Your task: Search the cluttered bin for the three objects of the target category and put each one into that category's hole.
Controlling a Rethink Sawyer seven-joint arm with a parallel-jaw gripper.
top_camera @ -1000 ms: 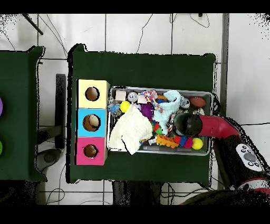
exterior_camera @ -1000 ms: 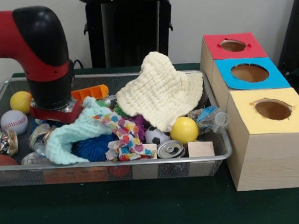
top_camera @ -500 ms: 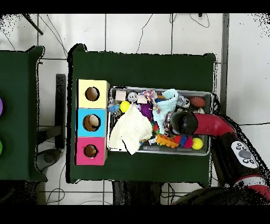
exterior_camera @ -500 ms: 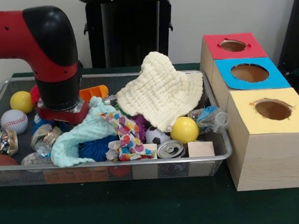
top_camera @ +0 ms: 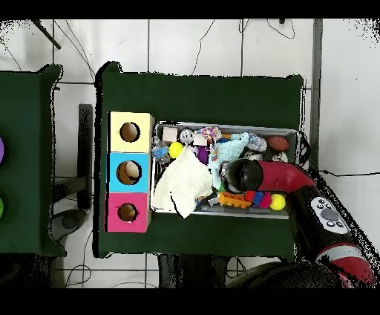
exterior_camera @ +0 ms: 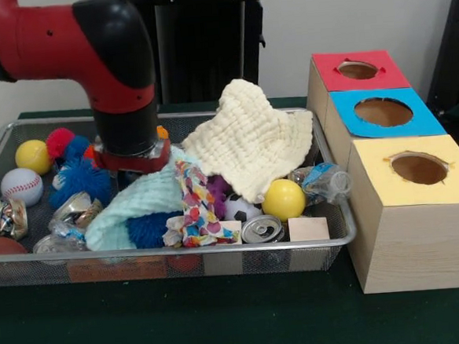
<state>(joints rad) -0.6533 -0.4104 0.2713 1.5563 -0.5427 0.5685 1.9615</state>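
The bin [exterior_camera: 219,252] is a silver wire-mesh tray full of clutter; it also shows in the overhead view [top_camera: 226,125]. My gripper [exterior_camera: 131,160] is low in the bin's middle-left, its tip buried behind a mint cloth [exterior_camera: 137,206], so its state is hidden. From above the black wrist [top_camera: 239,173] covers it. Three wooden boxes with holes stand right of the bin: red [exterior_camera: 358,70], blue [exterior_camera: 383,112], yellow [exterior_camera: 418,168]. Balls in the bin: two yellow [exterior_camera: 283,199] [exterior_camera: 32,157], a baseball [exterior_camera: 21,186], a small soccer ball [exterior_camera: 238,209].
A cream cloth [exterior_camera: 247,143] covers the bin's back right. A patterned cloth [exterior_camera: 194,210], blue spiky ball [exterior_camera: 80,180], red pompom [exterior_camera: 59,141], can [exterior_camera: 262,229], wooden block [exterior_camera: 308,229], crushed bottle [exterior_camera: 325,183] and crushed cans [exterior_camera: 6,217] lie around.
In the front view the arm has moved right, from the bin's left part towards its middle. The mint cloth shifted right with it. The blue spiky ball and red pompom now show at left.
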